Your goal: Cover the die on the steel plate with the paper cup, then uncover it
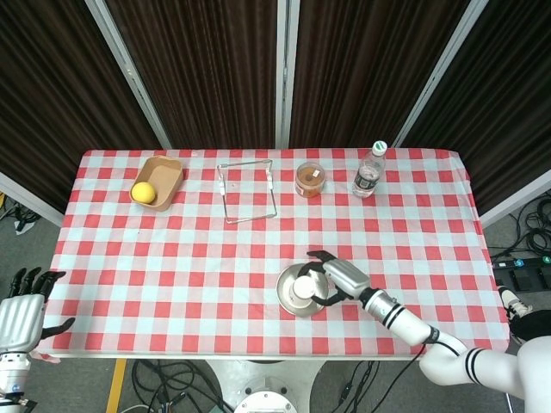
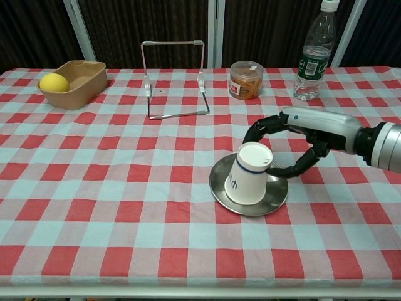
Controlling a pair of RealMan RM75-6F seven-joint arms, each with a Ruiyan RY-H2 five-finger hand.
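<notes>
An upside-down white paper cup (image 2: 247, 180) (image 1: 301, 290) stands tilted on the round steel plate (image 2: 276, 197) (image 1: 282, 294), leaning toward the right. My right hand (image 2: 311, 127) (image 1: 339, 277) reaches in from the right, its fingers curled around the cup's upturned base from behind and in front, holding it. The die is hidden; no view shows it. My left hand (image 1: 22, 315) hangs off the table's front left corner with its fingers apart and nothing in it.
A tan bowl (image 2: 80, 83) with a lemon (image 2: 54, 82) sits at the back left. A wire stand (image 2: 174, 78), a small jar (image 2: 245, 79) and a water bottle (image 2: 312, 56) line the back of the checked table.
</notes>
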